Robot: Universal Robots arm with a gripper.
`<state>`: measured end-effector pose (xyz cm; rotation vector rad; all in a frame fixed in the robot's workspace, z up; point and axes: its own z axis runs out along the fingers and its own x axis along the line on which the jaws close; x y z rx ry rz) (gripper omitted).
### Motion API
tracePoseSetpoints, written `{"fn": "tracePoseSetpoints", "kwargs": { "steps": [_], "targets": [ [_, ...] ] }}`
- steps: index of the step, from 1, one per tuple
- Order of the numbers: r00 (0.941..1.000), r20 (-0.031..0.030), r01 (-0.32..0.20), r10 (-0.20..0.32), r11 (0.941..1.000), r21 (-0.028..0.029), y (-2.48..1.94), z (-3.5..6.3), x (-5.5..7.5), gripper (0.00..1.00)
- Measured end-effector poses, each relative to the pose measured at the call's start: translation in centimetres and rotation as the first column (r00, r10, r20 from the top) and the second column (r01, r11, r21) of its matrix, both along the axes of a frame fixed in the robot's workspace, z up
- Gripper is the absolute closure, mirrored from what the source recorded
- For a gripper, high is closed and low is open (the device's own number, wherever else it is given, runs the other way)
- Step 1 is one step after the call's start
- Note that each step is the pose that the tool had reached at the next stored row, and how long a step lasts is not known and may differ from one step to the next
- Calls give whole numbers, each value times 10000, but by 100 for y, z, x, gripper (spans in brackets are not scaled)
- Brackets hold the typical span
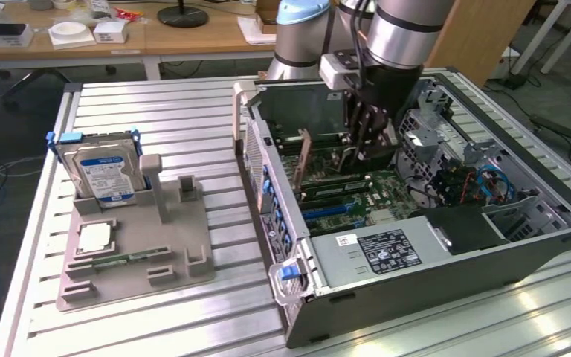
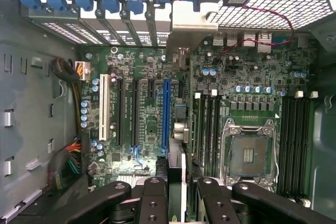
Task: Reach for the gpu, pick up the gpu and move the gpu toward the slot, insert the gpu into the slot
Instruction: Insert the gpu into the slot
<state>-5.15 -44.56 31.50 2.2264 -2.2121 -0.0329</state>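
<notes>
Inside the PC case point(image 1: 523, 245), gripper point(image 2: 177, 192) clamped on gpu point(image 2: 177, 163), edge-on beside blue slot point(image 2: 166, 116)

We're in a lab or workshop: an open computer case point(image 1: 444, 223) lies on a slatted aluminium bench point(image 1: 166, 111), a grey parts fixture point(image 1: 137, 245) sits to the exterior view's left, and cluttered wooden desks point(image 1: 117, 37) stand at the far side.

surface: slatted metal table point(image 1: 166, 111) | on it: grey fixture tray point(image 1: 181, 245), open computer case point(image 1: 523, 256)
</notes>
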Motion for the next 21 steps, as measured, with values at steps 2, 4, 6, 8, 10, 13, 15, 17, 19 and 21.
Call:
{"fn": "tracePoseSetpoints", "kwargs": {
  "steps": [2,4,6,8,10,13,15,17,19,21],
  "targets": [
    [10000,0,0,0,10000,0,-11,0,0,74],
    [10000,1,1,-1,10000,1,-20,-1,-1,74],
    [10000,1,2,-2,10000,1,-25,-2,-1,74],
    [10000,0,1,-1,10000,1,-27,-5,-6,74],
    [10000,0,1,-1,10000,-1,-29,-10,-18,74],
    [10000,0,1,-1,10000,0,-29,-19,-38,74],
    [10000,0,1,-1,10000,0,-29,-24,-49,74],
    [10000,0,1,-1,10000,1,-31,-29,-58,74],
    [10000,1,-1,1,10000,1,-37,-31,-61,74],
    [10000,1,0,0,10000,1,-53,-32,-62,74]
  ]
}}
